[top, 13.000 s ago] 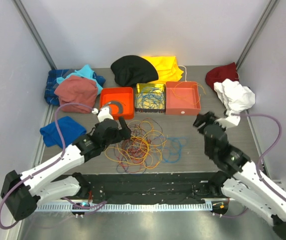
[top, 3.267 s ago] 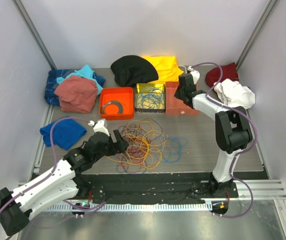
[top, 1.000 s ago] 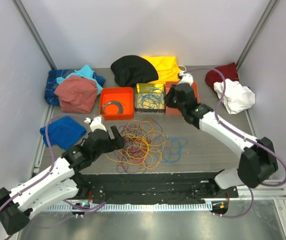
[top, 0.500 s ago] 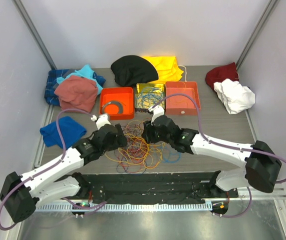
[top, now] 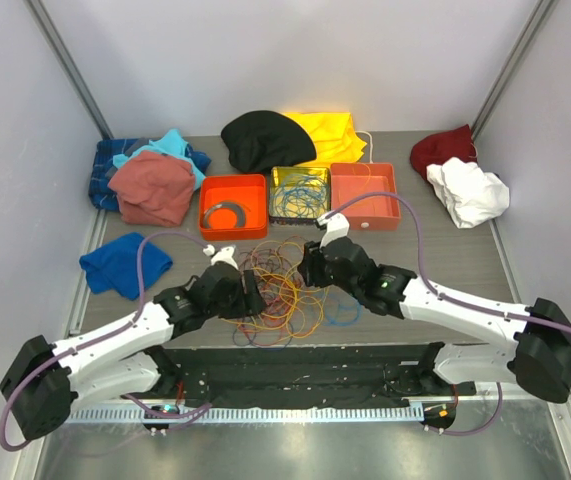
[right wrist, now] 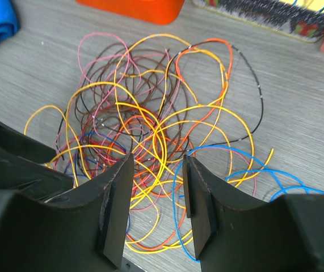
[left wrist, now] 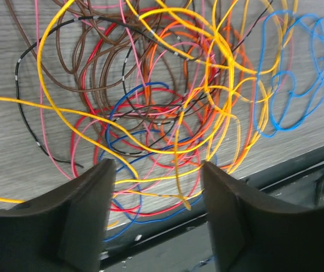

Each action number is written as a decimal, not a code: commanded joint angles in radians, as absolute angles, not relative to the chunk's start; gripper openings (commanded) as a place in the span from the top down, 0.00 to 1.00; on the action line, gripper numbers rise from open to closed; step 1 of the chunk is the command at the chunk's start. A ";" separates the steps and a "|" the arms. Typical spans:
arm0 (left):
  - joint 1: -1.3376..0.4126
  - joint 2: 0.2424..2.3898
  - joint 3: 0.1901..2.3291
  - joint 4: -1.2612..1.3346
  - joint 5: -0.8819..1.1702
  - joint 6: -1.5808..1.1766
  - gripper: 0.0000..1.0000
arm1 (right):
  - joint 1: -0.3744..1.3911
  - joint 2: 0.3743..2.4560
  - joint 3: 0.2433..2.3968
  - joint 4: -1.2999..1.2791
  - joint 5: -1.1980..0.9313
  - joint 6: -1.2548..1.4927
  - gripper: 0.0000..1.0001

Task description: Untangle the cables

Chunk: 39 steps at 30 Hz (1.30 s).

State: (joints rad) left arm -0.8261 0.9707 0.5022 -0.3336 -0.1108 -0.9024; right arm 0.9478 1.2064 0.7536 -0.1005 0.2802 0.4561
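Note:
The cables (top: 277,292) lie in a tangled heap of yellow, orange, red, blue, pink, brown and black loops at the table's front middle. A blue loop (top: 348,297) spreads out at the heap's right side. My left gripper (top: 250,297) is open over the heap's left side; in the left wrist view (left wrist: 159,187) its jaws stand wide above yellow and red loops (left wrist: 150,122), holding nothing. My right gripper (top: 308,270) is open over the heap's right part; in the right wrist view (right wrist: 158,195) its jaws hover above yellow and orange loops (right wrist: 150,130), empty.
Behind the heap stand an orange tray (top: 233,207) with a grey coiled ring, a patterned box (top: 299,193) with sorted wires, and a salmon tray (top: 364,196). Cloths lie around the back and sides, with a blue one (top: 123,264) at left. A black rail (top: 305,360) runs along the front edge.
My right arm swung from the salmon tray down to the heap's right side. My left gripper moved right and forward over the heap's left side.

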 commanded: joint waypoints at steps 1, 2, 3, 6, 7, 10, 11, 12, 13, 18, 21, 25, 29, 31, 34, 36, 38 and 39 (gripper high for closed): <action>-0.830 0.995 0.495 -0.246 -0.074 -0.876 0.44 | 0.946 1.155 0.761 -0.113 0.350 0.474 0.53; -0.830 1.000 0.497 -0.230 -0.071 -0.874 0.51 | 0.948 1.144 0.759 -0.117 0.356 0.476 0.52; -0.830 1.014 0.500 -0.227 -0.069 -0.873 0.64 | 0.946 1.138 0.758 -0.121 0.360 0.476 0.53; -0.830 1.023 0.531 -0.236 -0.066 -0.851 1.00 | 0.948 1.105 0.749 -0.135 0.385 0.477 0.53; -0.830 1.005 0.547 -0.251 -0.072 -0.836 1.00 | 0.948 1.092 0.747 -0.144 0.393 0.479 0.53; -0.830 0.916 0.670 -0.357 -0.147 -0.790 1.00 | 0.946 1.042 0.746 -0.164 0.426 0.479 0.54; -0.831 0.895 0.711 -0.386 -0.176 -0.743 1.00 | 0.946 1.029 0.744 -0.166 0.442 0.477 0.54; -0.830 0.879 0.806 -0.456 -0.243 -0.720 1.00 | 0.948 1.005 0.741 -0.169 0.448 0.476 0.55; -0.830 0.870 0.860 -0.498 -0.270 -0.692 1.00 | 0.946 0.996 0.733 -0.169 0.457 0.471 0.55; -0.830 0.888 1.183 -0.603 -0.340 -0.571 1.00 | 0.948 0.940 0.690 -0.137 0.479 0.466 0.55; -0.830 0.919 1.330 -0.592 -0.344 -0.532 1.00 | 0.946 0.882 0.623 -0.048 0.425 0.459 0.53; -0.830 0.992 1.494 -0.574 -0.345 -0.471 0.99 | 0.946 0.810 0.580 0.063 0.377 0.466 0.50; -0.830 1.071 1.676 -0.574 -0.299 -0.423 1.00 | 0.946 0.814 0.626 0.031 0.325 0.448 0.48; -0.830 1.114 1.727 -0.583 -0.270 -0.413 1.00 | 0.946 0.825 0.669 0.006 0.328 0.456 0.48; -0.830 1.130 1.767 -0.588 -0.244 -0.420 1.00 | 0.946 0.805 0.696 0.006 0.350 0.460 0.48; -0.830 1.134 1.766 -0.588 -0.230 -0.425 1.00 | 0.948 0.760 0.683 0.072 0.370 0.453 0.47; -0.830 1.131 1.752 -0.583 -0.218 -0.437 1.00 | 0.948 0.736 0.680 0.109 0.399 0.433 0.45; -0.830 1.134 1.746 -0.581 -0.215 -0.440 1.00 | 0.948 0.729 0.683 0.136 0.405 0.423 0.44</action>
